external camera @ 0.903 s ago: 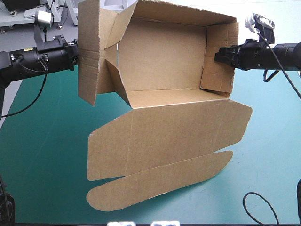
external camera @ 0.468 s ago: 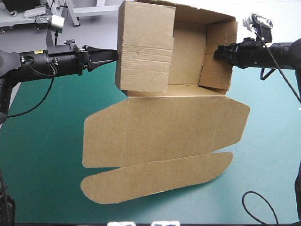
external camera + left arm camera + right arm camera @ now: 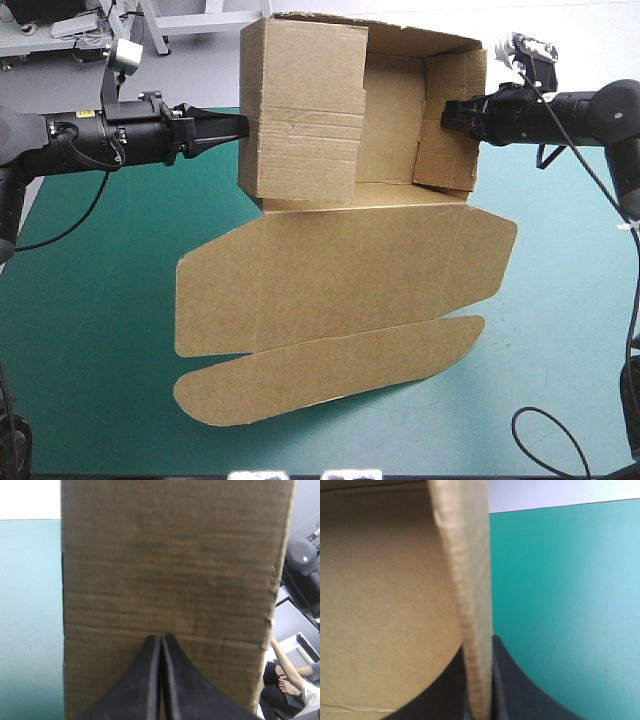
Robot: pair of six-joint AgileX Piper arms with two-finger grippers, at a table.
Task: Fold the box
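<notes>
The brown box (image 3: 340, 270) lies across the middle of the teal-green table with its back and side walls raised and its lid flat toward the near edge. The left side wall (image 3: 305, 110) is folded inward, and my left gripper (image 3: 238, 127) is shut, its tip pressed against that wall's outer face (image 3: 170, 575). My right gripper (image 3: 447, 113) is shut on the box, pinching the upright right side wall (image 3: 447, 125). In the right wrist view that wall's edge (image 3: 467, 605) runs up from between the black fingers (image 3: 507, 680).
The lid panel (image 3: 330, 280) and its rounded tuck flap (image 3: 330, 380) reach toward the table's near edge. Bare teal-green cover (image 3: 80, 320) lies to the left and right of the box.
The left side wall swung from spread outward to folded inward, pushed by my left gripper moving right. The whole box shifted slightly left, with my right gripper following.
</notes>
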